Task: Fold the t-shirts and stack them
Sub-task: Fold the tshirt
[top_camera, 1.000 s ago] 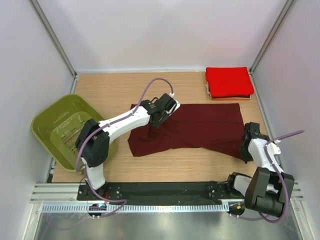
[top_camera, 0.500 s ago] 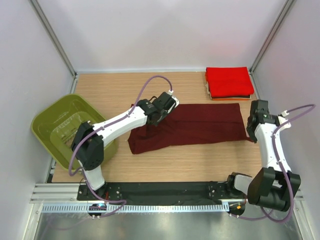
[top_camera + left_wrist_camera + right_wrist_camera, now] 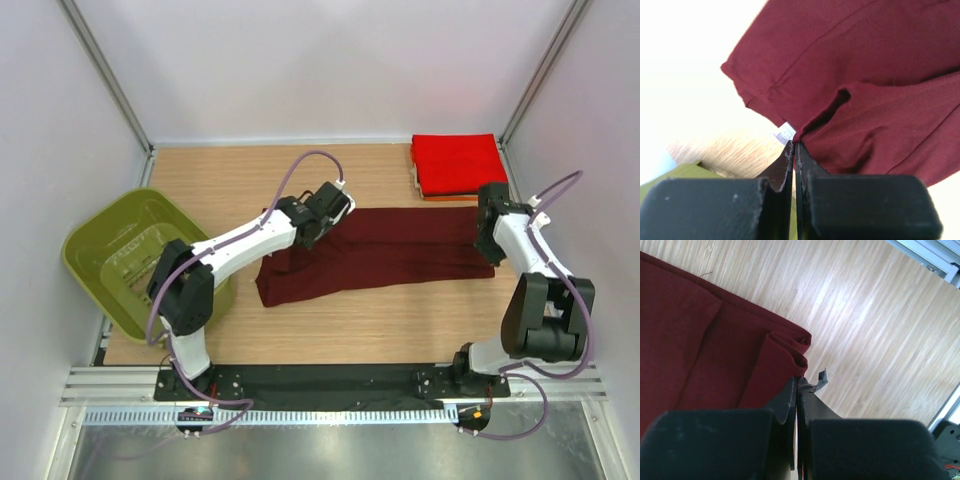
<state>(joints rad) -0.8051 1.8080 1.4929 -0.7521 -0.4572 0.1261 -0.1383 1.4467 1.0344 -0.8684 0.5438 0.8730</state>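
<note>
- Fabric spans the middle of the light wooden surface (image 3: 220,180): a dark maroon cloth t-shirt (image 3: 390,250) lies pulled into a long band from near the centre toward the right edge.
- Its left part widens and sags toward the near edge, ending in a rumpled corner. The right part is narrower and flatter.
- The left pincer (image 3: 794,146) has its jaws pressed together on a pinch of the maroon fabric at the far left end of the band. In the left wrist view, folds fan out from the grip and a small white label (image 3: 785,134) shows just beside the tips.
- The right pincer (image 3: 798,381) is clamped on the right end of the same shirt, where the cloth doubles into a couple of rolled folds at its corner.
- A stack of folded t-shirts (image 3: 458,165) sits in the far right corner of the surface. A bright red one is on top, with thin orange and dark edges showing along its near side.
- The stack lies near the maroon shirt's right end; they do not touch.
- An olive-green plastic basket (image 3: 100,250) stands at the left edge of the surface, near the maroon shirt's left end but apart from it.
</note>
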